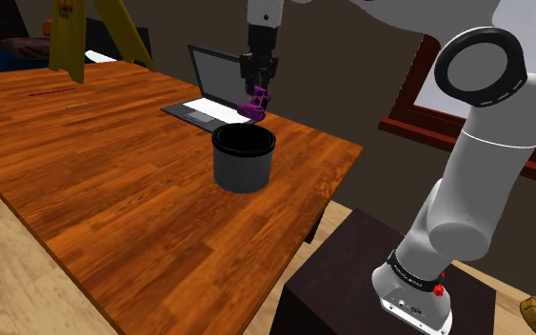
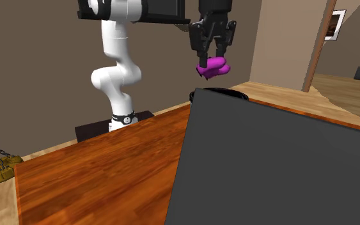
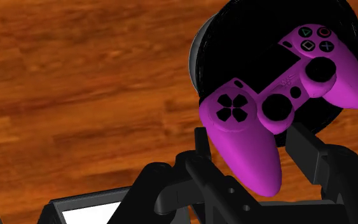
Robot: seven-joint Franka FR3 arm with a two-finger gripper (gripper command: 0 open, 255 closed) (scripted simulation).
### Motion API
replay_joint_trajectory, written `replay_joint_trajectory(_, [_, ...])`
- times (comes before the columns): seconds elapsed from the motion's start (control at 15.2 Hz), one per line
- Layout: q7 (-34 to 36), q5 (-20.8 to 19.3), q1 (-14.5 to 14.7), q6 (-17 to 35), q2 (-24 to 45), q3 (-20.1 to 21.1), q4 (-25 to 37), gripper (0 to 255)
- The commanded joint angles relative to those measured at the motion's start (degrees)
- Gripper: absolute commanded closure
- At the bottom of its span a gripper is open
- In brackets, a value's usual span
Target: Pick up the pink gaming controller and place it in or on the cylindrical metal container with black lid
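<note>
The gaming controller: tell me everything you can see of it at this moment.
The controller is magenta with a black touchpad, two black thumbsticks, a black d-pad and black face buttons bearing coloured symbols. It looks like smooth plastic. The gripper is shut on one of its handles, and nothing else touches it. It hangs tilted in the air, just above the black top of the dark cylindrical container that stands on the wooden table.
</note>
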Motion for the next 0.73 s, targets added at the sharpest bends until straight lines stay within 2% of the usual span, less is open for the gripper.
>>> replay_joint_trajectory(0.0, [3.01,-0.02,1.68,-0.18,0.02,1.23,0.45,255])
replay_joint_trajectory(0.07, [4.3,-0.04,2.42,-0.25,0.22,1.77,0.83,255])
replay_joint_trajectory(0.66, [3.69,-0.01,2.46,7.46,-1.83,1.77,-8.95,255])
